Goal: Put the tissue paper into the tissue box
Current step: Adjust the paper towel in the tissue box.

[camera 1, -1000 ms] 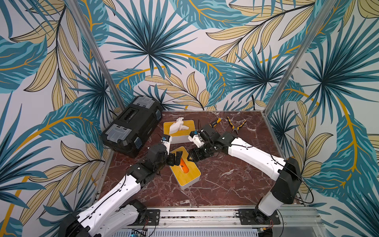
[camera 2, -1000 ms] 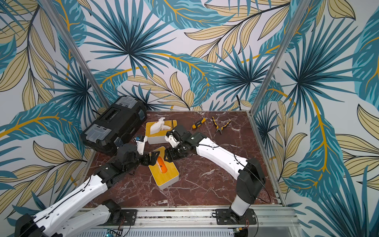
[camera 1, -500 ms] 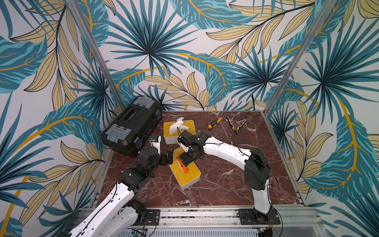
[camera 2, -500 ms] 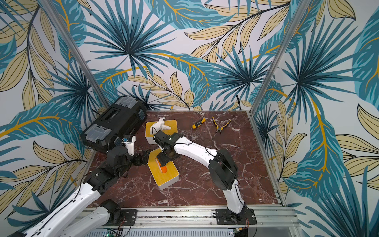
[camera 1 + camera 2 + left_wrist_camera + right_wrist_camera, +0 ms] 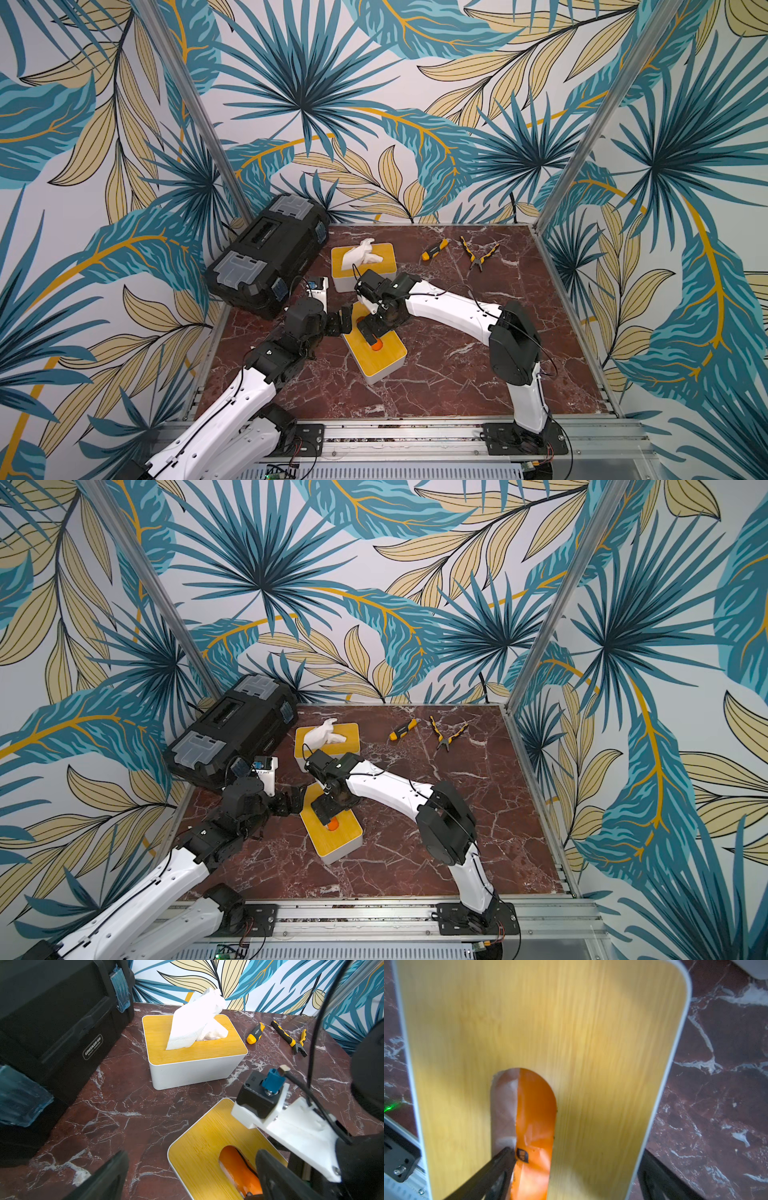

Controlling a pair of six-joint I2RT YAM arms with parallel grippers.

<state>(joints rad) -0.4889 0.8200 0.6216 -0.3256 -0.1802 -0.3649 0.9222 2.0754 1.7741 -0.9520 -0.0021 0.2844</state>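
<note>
Right gripper (image 5: 373, 332) hangs spread wide over the near tissue box (image 5: 384, 363), gripping nothing. 1 finger (image 5: 500, 1165) dips into the slot, where the orange tissue pack (image 5: 534, 1109) lies inside. Left gripper (image 5: 341, 323), also spread and empty, sits at the box's left end. Insertion looks nearly finished; next, the right gripper must work further on the pack.

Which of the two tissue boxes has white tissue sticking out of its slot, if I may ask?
The far tissue box beside the black toolbox, topped by white tissue; the near tissue box under the right gripper shows only an orange pack.
</note>
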